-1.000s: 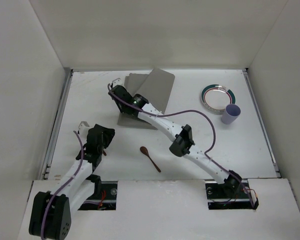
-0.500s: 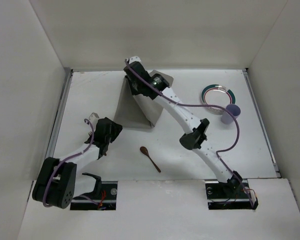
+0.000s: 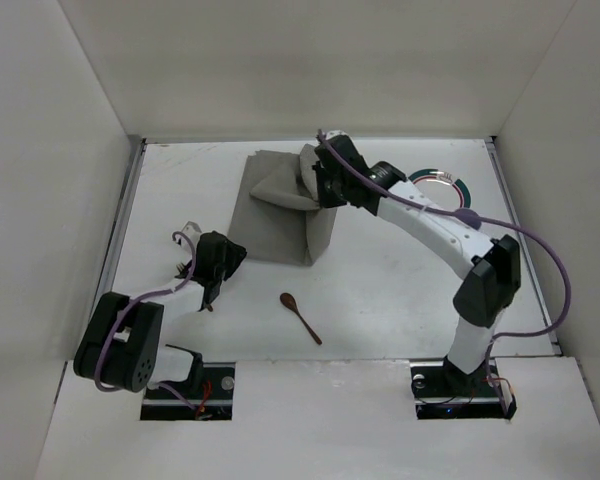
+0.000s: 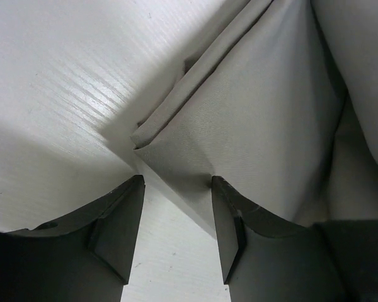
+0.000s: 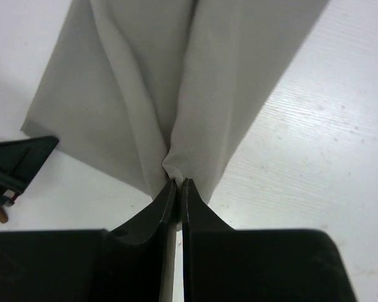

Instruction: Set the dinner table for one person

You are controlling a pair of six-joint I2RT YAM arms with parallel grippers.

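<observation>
Since the R gripper (image 5: 178, 182) is clamped tight on a bunched fold of the grey placemat (image 5: 145, 75), w/ cloth draping off it, I'd keep that pinch firm, carry the fold rightward & low, then set it down so the mat spreads w/o creases. The L gripper (image 4: 176, 189) has its fingers apart, w/ the mat's near-left corner just at their tips, ungripped; closing there would anchor it. The mat lies mid-back on the dinner table (image 3: 400, 290), spoon (image 3: 300, 317) nearer, plate (image 3: 445, 181) far right. Vs 1 s ago: the R gripper swung from the mat's left side to its right, dragging the flap over, & the L gripper edged toward the corner.
</observation>
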